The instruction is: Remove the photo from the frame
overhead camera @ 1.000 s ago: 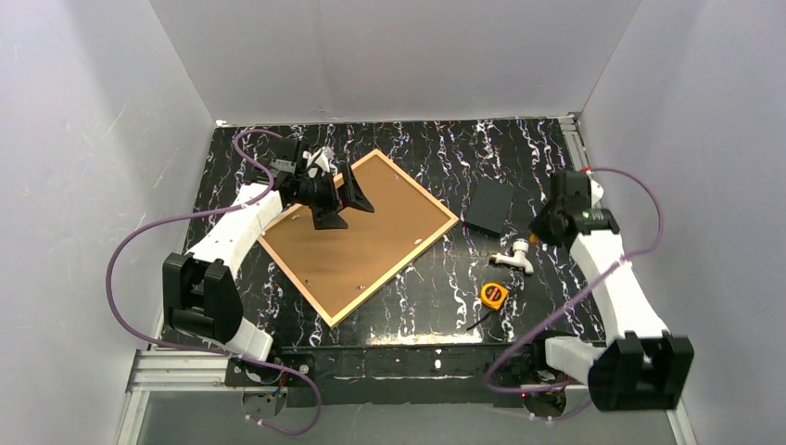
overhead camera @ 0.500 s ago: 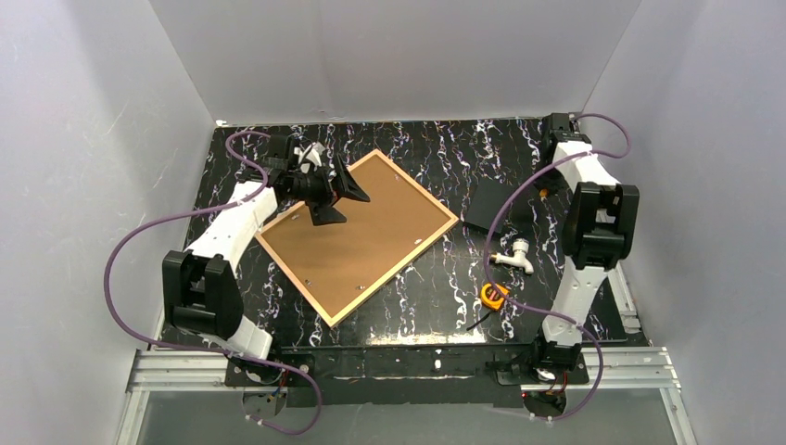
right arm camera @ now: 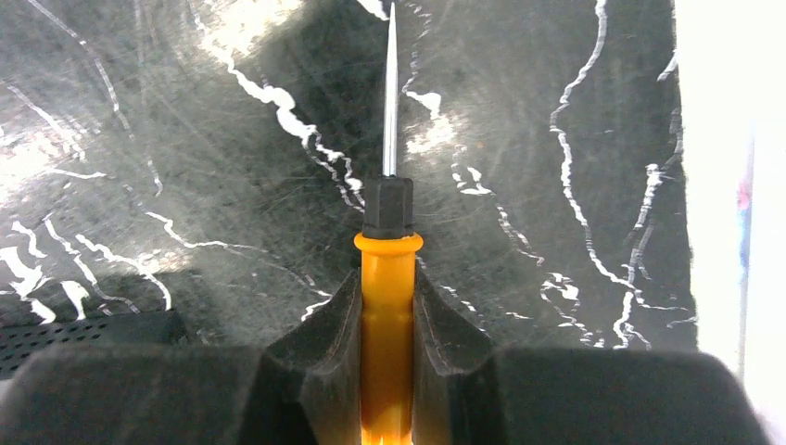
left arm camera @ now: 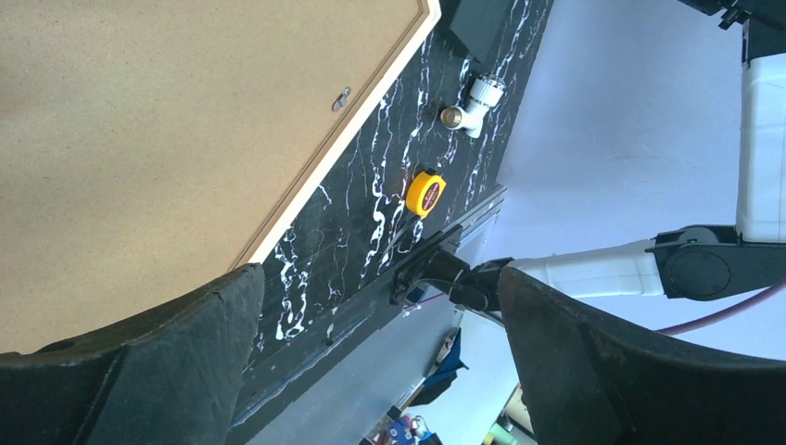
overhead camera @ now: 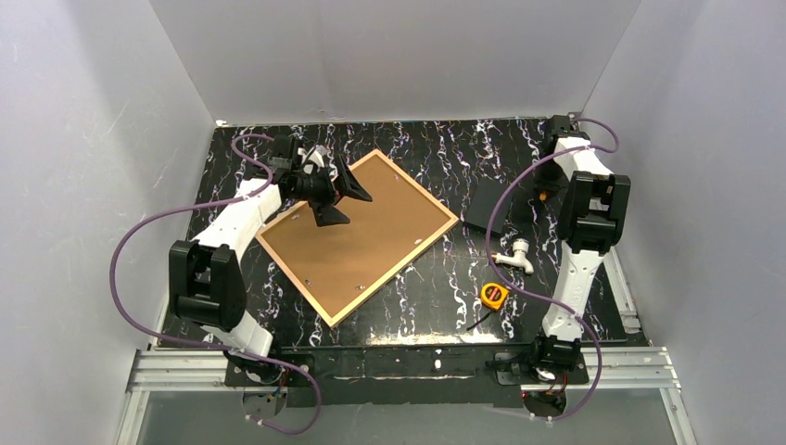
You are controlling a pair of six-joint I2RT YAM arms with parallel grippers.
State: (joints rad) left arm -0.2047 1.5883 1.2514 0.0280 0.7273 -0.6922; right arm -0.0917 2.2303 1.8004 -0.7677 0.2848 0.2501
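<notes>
Photo (overhead camera: 357, 236) and frame (overhead camera: 397, 271) are found lying face down together on the left half of the dark table (overhead camera: 445, 158), so that only the brown backing board of the print is shown, ringed by thin pale wood strips. The print is judged not yet freed: the board sits flush inside the rim, and a small metal clip (left arm camera: 342, 96) is seen near its edge in the left wrist view. The left gripper (overhead camera: 341, 202) is held above the far left corner of the frame with its jaws spread wide and nothing between them. The right gripper (right arm camera: 387, 306) is clamped on the orange handle of a screwdriver (right arm camera: 387, 209), whose thin blade is pointed over bare tabletop at the far right, well apart from the frame. The step in hand is taken to be the tool being set down at the far right of the table. For the next move, the screwdriver would have to be let go by the right gripper. A black rectangle (overhead camera: 488, 206), a white pipe fitting (overhead camera: 515, 255) and a yellow tape measure (overhead camera: 494, 296) are seen lying between the frame and the tool.
</notes>
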